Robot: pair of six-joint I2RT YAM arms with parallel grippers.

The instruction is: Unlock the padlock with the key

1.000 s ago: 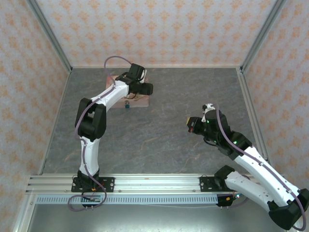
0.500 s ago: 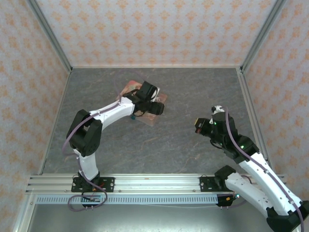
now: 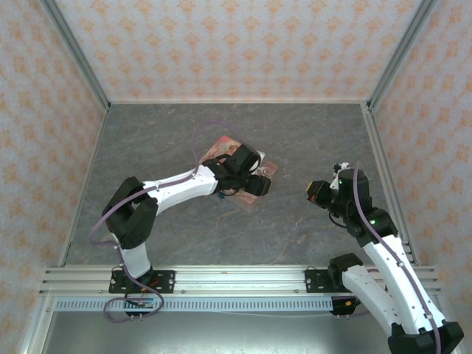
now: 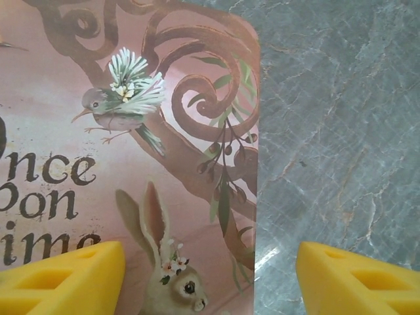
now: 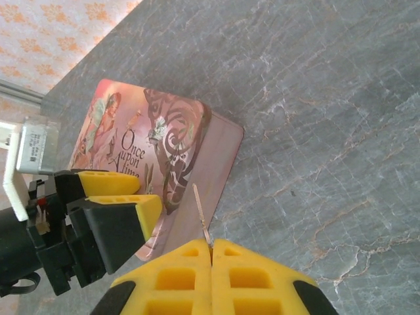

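The pink picture-printed tin box (image 3: 227, 143) lies turned diagonally mid-table. My left gripper (image 3: 256, 182) hovers over its rabbit end, jaws wide. One finger (image 4: 62, 279) is above the lid (image 4: 59, 111) and the other (image 4: 357, 279) is past the lid's right edge, over bare table. A tiny blue speck at the tin's near-left edge, beside the left arm, looks like the padlock (image 3: 220, 195). My right gripper (image 5: 211, 244) is shut on the key (image 5: 201, 209), whose thin metal blade sticks out toward the tin's side wall (image 5: 213, 157). It stands right of the tin (image 3: 318, 193).
Grey marble tabletop (image 3: 310, 133) inside patterned walls (image 3: 236, 44) with metal corner posts. A rail (image 3: 236, 279) runs along the near edge by both arm bases. The left arm (image 3: 173, 188) stretches across the table toward the tin.
The tin has shifted right and toward the near edge together with my left gripper, turning diagonal. My right gripper, still holding the key, has drifted slightly right and nearer.
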